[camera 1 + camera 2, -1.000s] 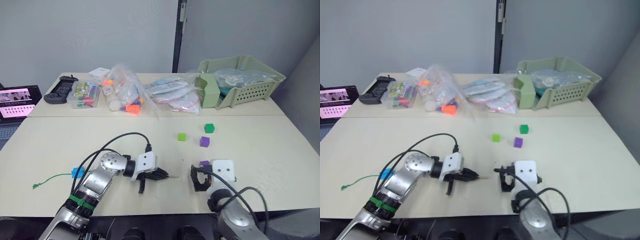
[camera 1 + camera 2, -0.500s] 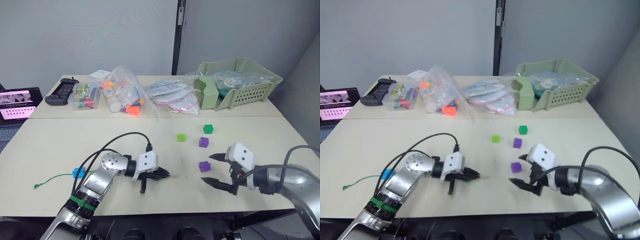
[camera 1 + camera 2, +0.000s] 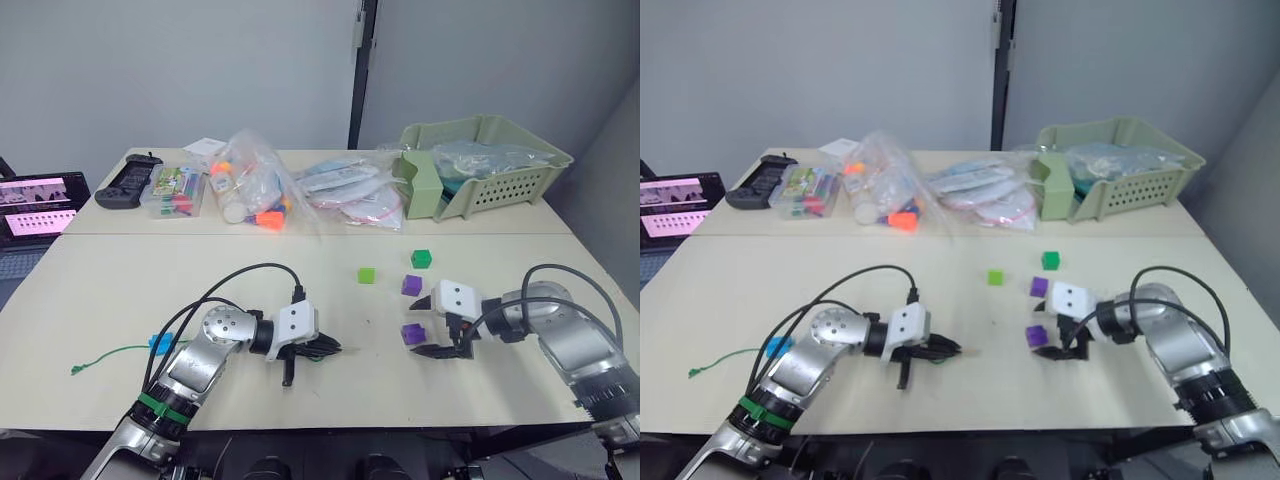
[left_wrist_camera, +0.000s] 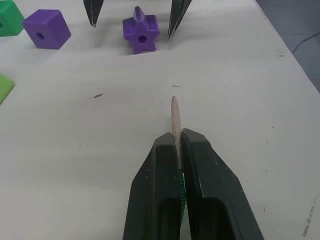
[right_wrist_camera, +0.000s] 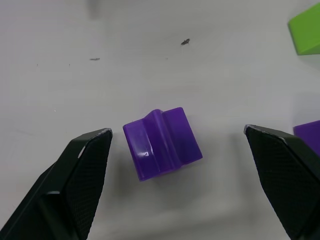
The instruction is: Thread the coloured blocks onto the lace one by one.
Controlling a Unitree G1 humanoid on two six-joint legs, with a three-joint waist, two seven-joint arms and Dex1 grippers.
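Your left gripper is clenched on the lace, pinching it just behind the stiff pale tip, which projects forward and points toward the purple star-shaped block. In the head views the green lace trails away to your left across the bench, passing the blue block, which sits on or at the lace; whether it is threaded you cannot tell from here.

Your right gripper stands released, its two black fingers wide apart on either side of the purple star-shaped block, touching neither face. The block rests on the bench between them.

Just beyond it lies the second purple block, a cube with a hole through it. The light green block lies near that cube, on its left, and the dark green block a little farther back. All three are free on the bench, apart from one another.

At the far edge you see bagged toys and a pale green basket.
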